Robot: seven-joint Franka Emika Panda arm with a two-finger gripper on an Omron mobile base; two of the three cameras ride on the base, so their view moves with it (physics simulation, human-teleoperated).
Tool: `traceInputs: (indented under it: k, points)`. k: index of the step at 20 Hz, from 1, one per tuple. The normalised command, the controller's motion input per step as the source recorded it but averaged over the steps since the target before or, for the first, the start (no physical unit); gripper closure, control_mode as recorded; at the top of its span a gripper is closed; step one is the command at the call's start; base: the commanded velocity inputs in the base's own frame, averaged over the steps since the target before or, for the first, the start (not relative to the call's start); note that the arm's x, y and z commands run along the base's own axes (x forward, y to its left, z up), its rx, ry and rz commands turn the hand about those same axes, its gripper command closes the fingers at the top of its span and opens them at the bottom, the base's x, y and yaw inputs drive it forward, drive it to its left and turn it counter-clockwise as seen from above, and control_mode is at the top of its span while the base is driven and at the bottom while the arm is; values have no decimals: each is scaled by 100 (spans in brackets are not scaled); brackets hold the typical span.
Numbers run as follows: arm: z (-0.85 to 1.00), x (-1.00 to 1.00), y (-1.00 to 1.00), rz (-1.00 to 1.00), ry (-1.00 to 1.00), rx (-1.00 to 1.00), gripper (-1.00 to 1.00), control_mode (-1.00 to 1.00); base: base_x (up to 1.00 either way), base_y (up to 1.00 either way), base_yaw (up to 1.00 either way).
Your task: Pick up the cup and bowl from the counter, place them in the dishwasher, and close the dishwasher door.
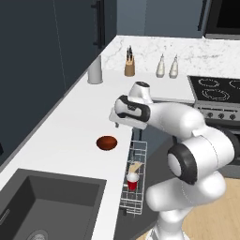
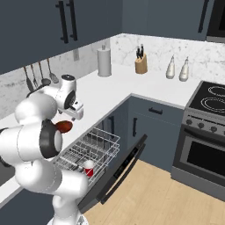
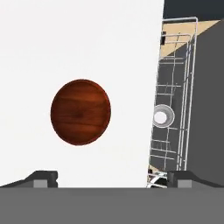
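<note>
While the gripper hangs above the counter with its jaws spread wide and nothing between them, the bowl sits on the white top near the front edge, just below and left of the hand in the left base view. From the hand view the bowl is a round reddish-brown disc on bare white stone, its hollow facing up, ahead of the two finger tips, off to the left and apart from them.

The cup stands upright in the white wire rack of the dishwasher (red body, white inside, seen from above in the hand view as a pale ring). The rack is pulled out over the dishwasher door, which is down and open.

Further back on the counter: a grey canister, a knife block, two pale bottles. The stove is to the right, the dark sink to the near left.
</note>
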Motion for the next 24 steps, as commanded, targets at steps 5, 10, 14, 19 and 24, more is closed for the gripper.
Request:
traceInputs:
  k: [5, 10, 14, 19, 24]
  points:
    - [-46, 21, 0, 1, 0, -7, -100, -100, 0, 0, 0]
    - [-50, 28, 1, 2, 0, -5, -100, -100, 0, 0, 0]
    - [-22, 31, 2, 4, -4, -1, -100, -100, 0, 0, 0]
    - [-29, 24, 3, 4, -3, 0, -100, -100, 0, 0, 0]
    - [-28, 16, 24, 2, -3, 0, -100, -100, 0, 0, 0]
